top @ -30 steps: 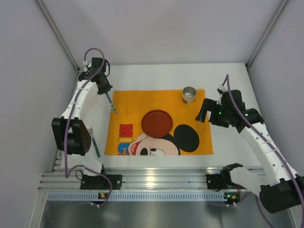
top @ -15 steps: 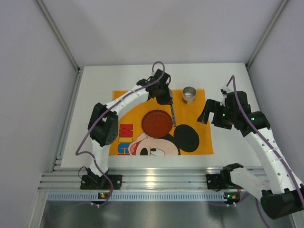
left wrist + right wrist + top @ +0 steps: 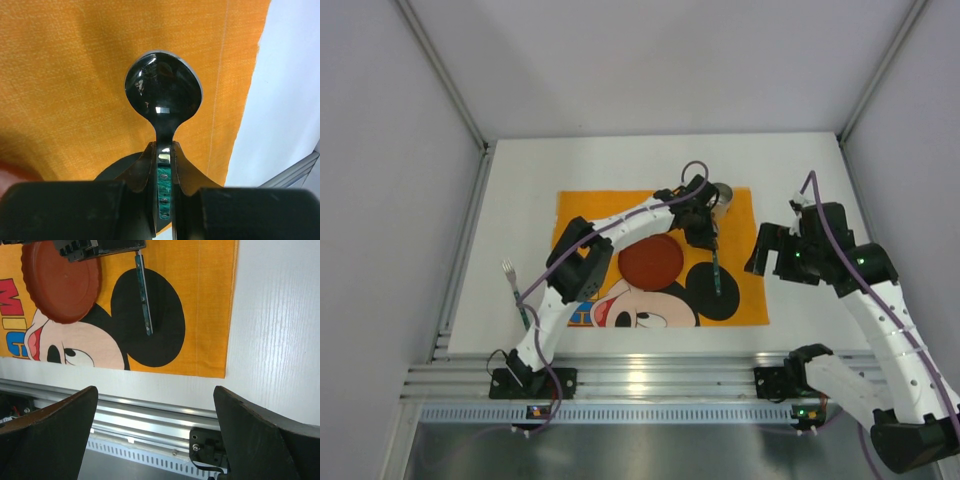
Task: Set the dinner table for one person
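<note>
Spoon (image 3: 717,270) aligned near-far over dinner table (image 3: 620,160), handle nearward

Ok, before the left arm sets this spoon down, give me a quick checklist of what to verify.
1. Grip: left tool shut on the spoon at its neck: ok.
2. Landing spot: orange cloth right of the red plate has nothing lying on it: ok.
3. Spoon's height above the cloth: cannot tell.
4. Right tool open, away from the spoon: ok.
5. Metal cup clearance, half hidden behind the left arm: cannot tell.
6. Fork lies on the dinner table off the cloth, far from the plate: not ok.
</note>
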Available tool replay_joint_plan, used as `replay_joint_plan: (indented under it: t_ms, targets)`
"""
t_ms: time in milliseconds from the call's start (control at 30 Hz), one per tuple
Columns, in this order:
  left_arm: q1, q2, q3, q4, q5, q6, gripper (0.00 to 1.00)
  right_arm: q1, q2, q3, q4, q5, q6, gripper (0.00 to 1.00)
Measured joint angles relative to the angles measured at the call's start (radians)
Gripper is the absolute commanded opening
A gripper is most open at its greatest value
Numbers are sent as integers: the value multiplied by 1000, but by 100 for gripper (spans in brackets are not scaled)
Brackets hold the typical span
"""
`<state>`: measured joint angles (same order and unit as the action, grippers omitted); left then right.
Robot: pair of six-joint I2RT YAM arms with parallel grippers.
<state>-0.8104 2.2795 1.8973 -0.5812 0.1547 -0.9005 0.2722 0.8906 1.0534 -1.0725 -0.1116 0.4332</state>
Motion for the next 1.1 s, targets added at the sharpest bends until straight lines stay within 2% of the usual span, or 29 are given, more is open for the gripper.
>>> replay_joint_plan:
  t_ms: [100, 167, 233, 267, 300, 400, 467, 733, 833, 900, 933, 967, 1067, 1100]
  targets:
    - [-3, 21, 0, 6, 4, -6, 0, 0, 0, 0, -19, 8, -14, 100]
    - [-5, 34, 0, 6, 5, -5, 4, 0, 0, 0, -26, 12, -25, 100]
    - [-9, 56, 19, -11, 4, 6, 14, 0, 0, 0, -30, 13, -33, 100]
    - [-12, 70, 34, -17, 4, 10, 24, 0, 0, 0, -31, 13, -36, 100]
    - [-15, 82, 47, -19, 4, 18, 28, 0, 1, 0, -31, 13, -40, 99]
    - [-23, 95, 66, -26, 1, 36, 41, 0, 3, 0, -32, 13, -43, 100]
    - [-27, 95, 72, -28, -10, 47, 45, 0, 3, 0, -32, 13, -46, 100]
    - [-29, 58, 104, -112, -59, 90, 50, 0, 3, -12, -16, 8, -44, 100]
    - [-23, -9, 111, -157, -98, 120, 52, 0, 5, -37, -6, -4, -38, 100]
    - [-16, -86, 100, -179, -133, 153, 57, 0, 11, -51, -2, -13, -35, 100]
    - [-12, -128, 86, -181, -151, 171, 60, 0, 14, -57, 3, -15, -34, 100]
    - [-7, -186, 63, -182, -177, 195, 72, 0, 16, -60, 7, -17, -32, 100]
    - [10, -375, -34, -179, -274, 279, 96, 0, 23, -63, 22, -19, -29, 100]
    - [19, -435, -69, -173, -312, 303, 98, 0, 23, -66, 31, -19, -29, 100]
